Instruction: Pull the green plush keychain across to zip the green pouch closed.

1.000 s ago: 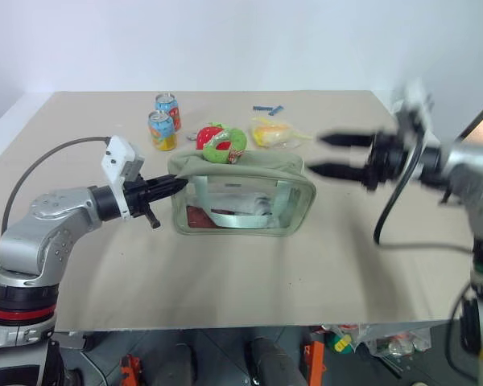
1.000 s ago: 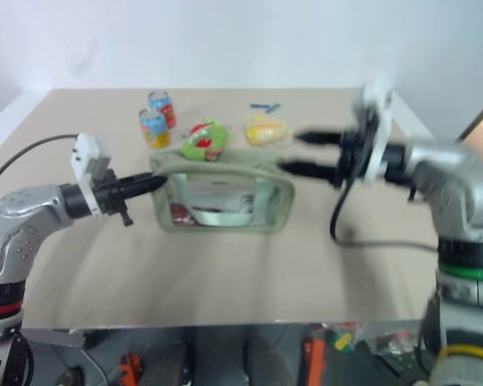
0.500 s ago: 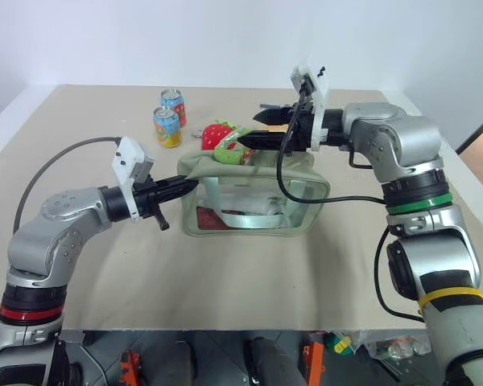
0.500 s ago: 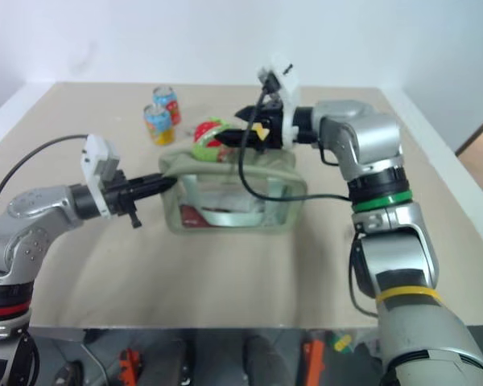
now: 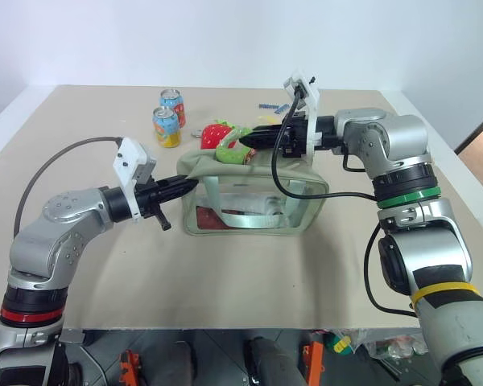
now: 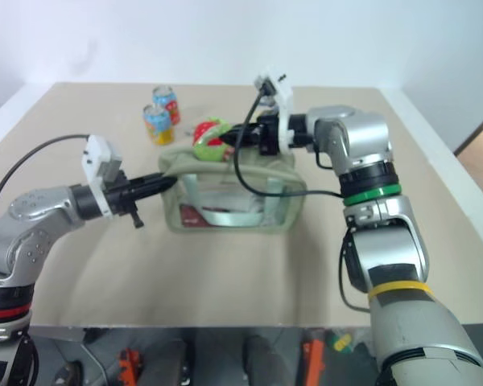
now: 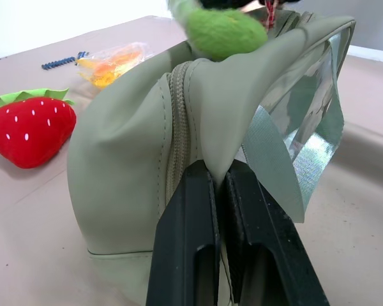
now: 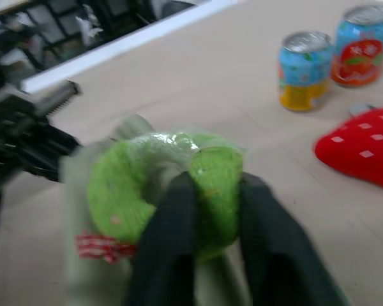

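Right gripper (image 8: 201, 210): fingers clamped on the green plush keychain (image 8: 159, 191), which sits at the top of the green pouch (image 5: 253, 197), near its left end. Right arm reaches in from the right, forearm roughly level, pointing left over the pouch top.

Left gripper (image 7: 218, 191): fingers pinched tight on a fold of pouch fabric at the left end, just beside the zipper. Left arm bent, gripper level, pointing right.

Pouch stands upright mid-desk (image 5: 225, 297). Behind it: strawberry plush (image 5: 216, 133), two drink cans (image 5: 167, 119), yellow packet (image 7: 112, 62). Can labels unreadable.
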